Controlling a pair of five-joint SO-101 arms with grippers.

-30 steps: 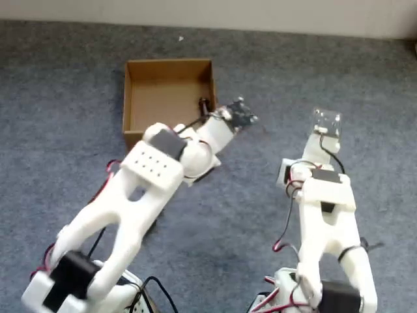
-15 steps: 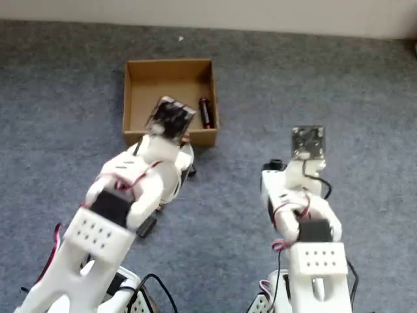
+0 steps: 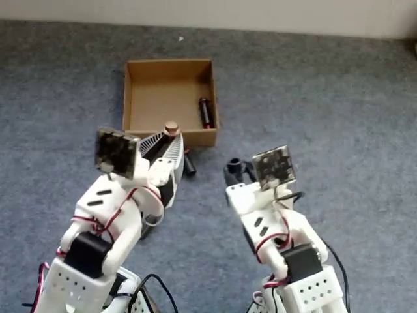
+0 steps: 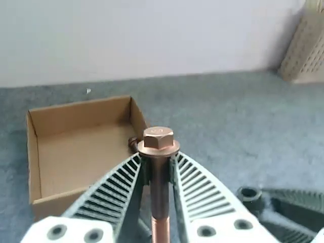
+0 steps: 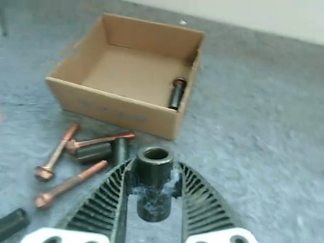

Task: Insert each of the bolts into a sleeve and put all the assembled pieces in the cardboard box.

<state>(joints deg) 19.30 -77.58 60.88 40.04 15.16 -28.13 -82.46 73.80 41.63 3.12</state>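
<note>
- The left gripper (image 4: 158,158) is clenched on a copper-coloured bolt (image 4: 158,144) – shank pinched between the ribbed fingers, hexagonal flanged head standing just above the tips.
- From the high view this bolt (image 3: 172,128) stands upright at the near wall of the cardboard box (image 3: 159,98), its head level with the rim.
- The right gripper (image 5: 154,172) is clamped on a dark sleeve (image 5: 153,195), a short black cylinder held upright with its open bore facing up.
- In the high view that sleeve (image 3: 233,166) is over the grey carpet (image 3: 339,98), near the box's front corner on the robot's right and apart from it.
- The box is open-topped, shallow and brown; inside lies one assembled piece (image 3: 206,112) – a dark sleeve with a bolt through it, flat on the floor along the wall on the robot's right.
- On the carpet just outside the near wall lie three loose copper bolts (image 5: 54,158) and loose dark sleeves (image 5: 93,151), some touching.
</note>
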